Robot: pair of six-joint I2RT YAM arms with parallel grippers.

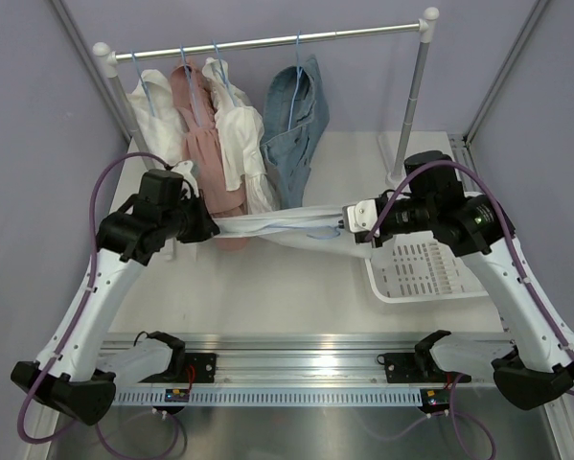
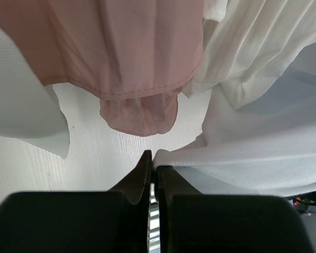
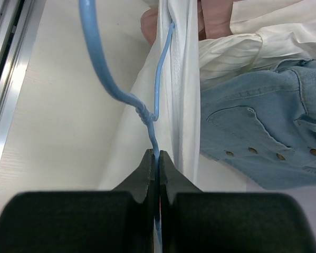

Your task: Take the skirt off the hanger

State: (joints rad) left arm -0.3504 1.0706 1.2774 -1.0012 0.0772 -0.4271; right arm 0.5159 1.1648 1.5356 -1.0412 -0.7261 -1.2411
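Left gripper [image 1: 210, 228] pinched the white skirt [image 1: 277, 230]; right gripper [image 3: 156, 155] clamped its hanger [image 3: 97, 68]. Next move, likely: left gripper letting go.

White skirt [image 1: 277, 228] stretched taut, horizontal; pale-blue wire hanger [image 3: 93, 47] at its right end.

White skirt [image 1: 277, 228] between left fingers [image 1: 206, 228] and right fingers [image 1: 346, 224] (clothes rack [image 1: 267, 42] behind)

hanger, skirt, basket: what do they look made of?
Hanger: thin wire twisted at the neck, with a glossy light-blue coating, likely plastic over metal.
Skirt: white matte fabric, finely ribbed or pleated, looks light; fibre unclear.
Basket: white moulded plastic by the look, with a slotted floor.
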